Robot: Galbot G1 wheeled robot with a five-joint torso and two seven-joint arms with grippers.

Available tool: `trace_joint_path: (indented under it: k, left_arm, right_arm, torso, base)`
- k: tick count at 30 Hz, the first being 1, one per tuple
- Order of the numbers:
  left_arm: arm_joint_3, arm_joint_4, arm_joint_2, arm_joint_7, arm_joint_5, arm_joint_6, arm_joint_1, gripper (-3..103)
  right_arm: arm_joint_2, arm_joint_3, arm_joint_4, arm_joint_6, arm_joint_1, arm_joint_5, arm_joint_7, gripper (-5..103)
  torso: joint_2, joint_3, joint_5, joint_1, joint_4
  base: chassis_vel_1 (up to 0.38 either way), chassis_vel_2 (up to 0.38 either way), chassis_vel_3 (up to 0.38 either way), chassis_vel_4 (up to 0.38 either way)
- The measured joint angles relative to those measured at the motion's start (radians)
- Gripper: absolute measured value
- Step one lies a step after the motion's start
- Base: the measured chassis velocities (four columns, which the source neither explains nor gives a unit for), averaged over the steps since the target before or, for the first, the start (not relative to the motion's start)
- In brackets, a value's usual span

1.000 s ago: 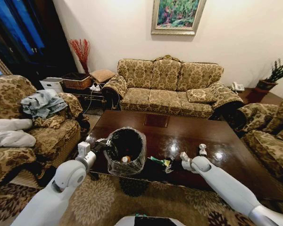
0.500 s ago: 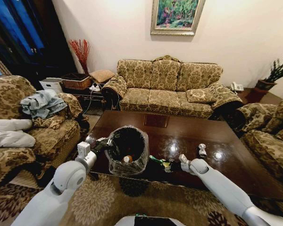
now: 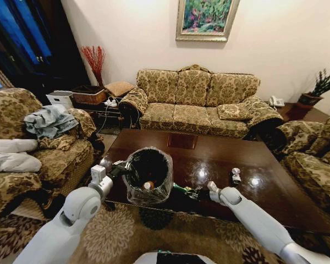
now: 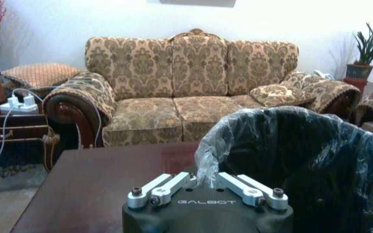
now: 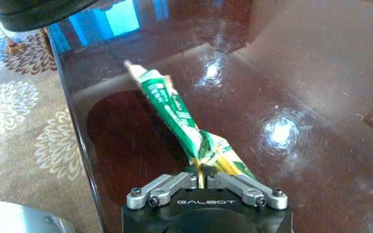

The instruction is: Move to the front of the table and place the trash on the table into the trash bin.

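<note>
Right hand (image 5: 203, 180) was closed on one end of a crumpled green wrapper (image 5: 175, 118), which stretched low over the bench (image 3: 275, 190) near its front edge, just beside the trash bin (image 3: 148, 176). Left hand (image 4: 206, 187) was clamped on the bin's plastic-lined rim. A silvery can (image 3: 236, 175) stood on the bench, well apart.

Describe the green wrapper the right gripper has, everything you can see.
The green wrapper is a long, flattened, crinkly packet, green with white and yellow print, twisted near one end. The right gripper is shut on that end; the rest stretches out low over the table near its front edge, pointing toward the bin. Whether its far tip touches the wood is unclear.
</note>
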Motion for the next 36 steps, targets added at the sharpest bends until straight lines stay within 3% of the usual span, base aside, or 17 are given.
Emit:
trace_joint_path:
  k: [2,5,11,14,22,27,29,30,32,33,36]
  left_arm:
    - [0.003,0.003,-0.001,0.001,0.000,-0.002,-0.004,4]
    - [0.006,0.003,-0.002,0.002,0.000,-0.003,-0.004,4]
    - [0.015,0.003,-0.001,0.003,0.001,-0.005,-0.007,4]
    - [0.023,0.007,0.003,0.004,0.000,-0.006,-0.011,4]
    - [0.046,0.044,0.022,0.019,0.000,-0.016,-0.020,4]
    - [0.068,0.064,0.047,0.025,-0.012,-0.016,-0.042,4]
    - [0.093,0.094,0.070,0.049,-0.004,-0.031,-0.071,4]
    - [0.093,0.094,0.070,0.049,-0.004,-0.031,-0.071,4]
    - [0.132,0.132,0.091,0.069,0.007,-0.057,-0.105,4]
    - [0.132,0.132,0.091,0.069,0.007,-0.057,-0.105,4]
    - [0.202,0.178,0.109,0.073,-0.014,-0.072,-0.179,4]
  right_arm:
    - [-0.019,0.020,0.027,-0.001,-0.028,0.017,0.019,1]
    - [-0.030,0.031,0.044,-0.002,-0.042,0.029,0.034,0]
    - [-0.064,0.107,0.158,0.001,-0.104,0.125,0.148,0]
    - [-0.086,0.187,0.277,0.034,-0.155,0.226,0.265,0]
    - [-0.074,0.402,0.492,0.046,-0.175,0.380,0.414,0]
    - [-0.098,0.420,0.640,0.048,-0.140,0.469,0.465,0]
    - [-0.114,0.395,0.759,0.027,-0.089,0.589,0.514,0]
    - [-0.114,0.395,0.759,0.027,-0.089,0.589,0.514,0]
    - [-0.112,0.343,0.855,0.001,-0.044,0.742,0.582,0]
    - [-0.112,0.343,0.855,0.001,-0.044,0.742,0.582,0]
    - [-0.079,0.266,0.924,-0.033,-0.021,0.892,0.617,0]
  torso:
    - [0.000,0.000,0.0000,0.000,0.0000]
    - [0.000,0.000,0.0000,0.000,-0.0002]
    - [0.000,0.000,0.0000,0.000,-0.0001]
    - [0.000,0.000,0.0000,0.000,-0.0002]
    - [0.000,0.000,-0.0001,0.000,-0.0003]
    - [0.000,0.000,-0.0004,0.000,-0.0001]
    - [0.000,0.000,-0.0006,0.000,-0.0002]
    - [0.000,0.000,-0.0006,0.000,-0.0002]
    - [0.000,0.000,-0.0006,0.000,0.0000]
    - [0.000,0.000,-0.0006,0.000,0.0000]
    - [0.000,0.000,-0.0005,0.000,0.0000]
  base:
    - [0.000,0.000,0.000,0.000]
    - [0.000,0.000,0.000,0.000]
    - [0.000,0.000,0.000,0.000]
    - [0.000,0.000,0.000,0.000]
    - [0.000,0.000,0.000,0.000]
    - [0.000,0.000,0.000,0.000]
    - [0.000,0.000,0.000,0.000]
    - [0.000,0.000,0.000,0.000]
    - [0.000,0.000,0.000,0.000]
    - [0.000,0.000,0.000,0.000]
    - [0.000,0.000,0.000,0.000]
